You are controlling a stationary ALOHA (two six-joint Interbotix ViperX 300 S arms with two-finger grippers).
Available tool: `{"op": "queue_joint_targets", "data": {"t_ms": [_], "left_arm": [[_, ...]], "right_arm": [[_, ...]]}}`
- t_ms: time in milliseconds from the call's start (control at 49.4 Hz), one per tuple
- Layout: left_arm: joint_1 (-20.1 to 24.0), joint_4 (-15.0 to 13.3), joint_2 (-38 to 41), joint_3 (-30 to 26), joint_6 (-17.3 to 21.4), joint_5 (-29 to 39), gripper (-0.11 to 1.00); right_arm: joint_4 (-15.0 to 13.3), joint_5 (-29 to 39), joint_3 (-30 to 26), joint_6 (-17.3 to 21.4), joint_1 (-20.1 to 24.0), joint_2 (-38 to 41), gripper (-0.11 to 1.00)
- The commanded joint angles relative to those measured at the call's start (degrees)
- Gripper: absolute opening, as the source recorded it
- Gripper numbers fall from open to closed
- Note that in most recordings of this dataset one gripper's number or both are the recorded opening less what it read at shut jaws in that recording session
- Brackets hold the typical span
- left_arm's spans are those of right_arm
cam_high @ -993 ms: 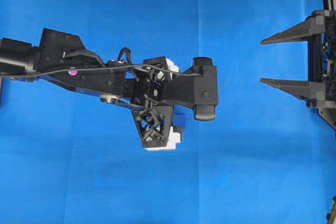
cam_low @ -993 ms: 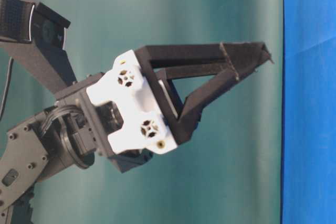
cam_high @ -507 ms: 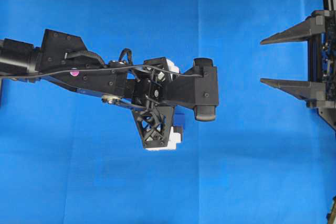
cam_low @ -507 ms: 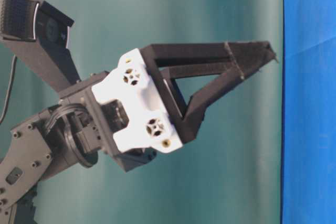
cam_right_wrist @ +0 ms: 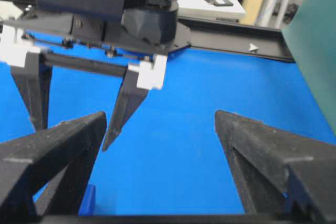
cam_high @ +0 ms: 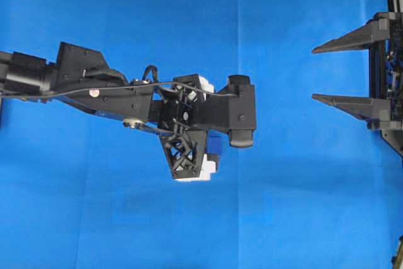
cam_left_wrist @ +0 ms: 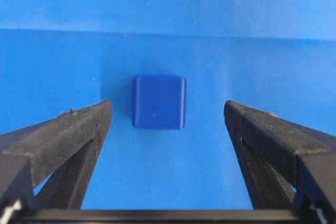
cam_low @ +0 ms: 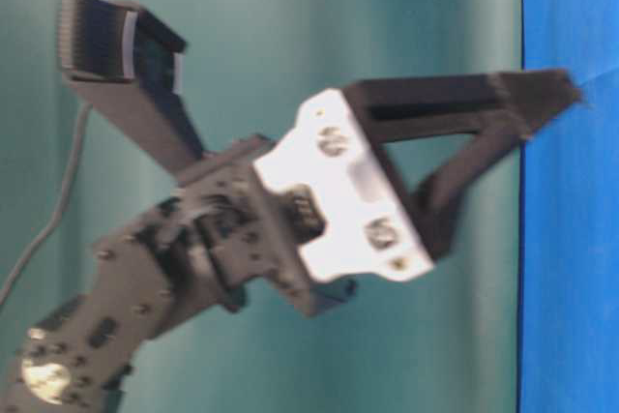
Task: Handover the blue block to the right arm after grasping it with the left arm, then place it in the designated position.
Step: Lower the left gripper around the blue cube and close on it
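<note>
The blue block [cam_left_wrist: 158, 102] lies flat on the blue cloth. In the left wrist view it sits between the two open fingers of my left gripper [cam_left_wrist: 168, 111], just beyond their tips, untouched. From overhead the left gripper [cam_high: 192, 131], with its white brackets, points down at a slant and hides most of the block [cam_high: 215, 145]. At table level its tips [cam_low: 556, 94] are still well above the cloth. My right gripper [cam_high: 315, 74] is open and empty at the far right. In the right wrist view [cam_right_wrist: 160, 121] it faces the left gripper's fingers [cam_right_wrist: 126, 108], with a sliver of the block [cam_right_wrist: 87, 200] low down.
The blue cloth [cam_high: 302, 206] covers the whole table. A black rail [cam_right_wrist: 231, 30] runs along the table's far edge in the right wrist view, with a green backdrop [cam_right_wrist: 315, 40] to its right.
My left gripper has come down slightly towards the cloth, still open, and its arm has tilted and shifted slightly left. The right arm has not moved.
</note>
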Motion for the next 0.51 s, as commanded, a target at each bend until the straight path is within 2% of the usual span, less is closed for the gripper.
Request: {"op": "queue_joint_targets", "data": {"t_ms": [0, 203, 486], "left_arm": [[-0.5, 0.2, -0.5, 0.6, -0.1, -3.1, 0.92], [-0.8, 0.2, 1.9, 4.0, -0.2, -8.9, 0.92], [-1.1, 0.2, 8.0, 5.3, -0.2, -14.6, 0.92]], "right_arm": [[0.2, -0.4, -1.2, 0.0, 0.0, 0.4, 0.98], [0.2, -0.4, -1.2, 0.0, -0.1, 0.4, 0.98], [0.2, -0.4, -1.1, 0.0, 0.0, 0.6, 0.98]]}}
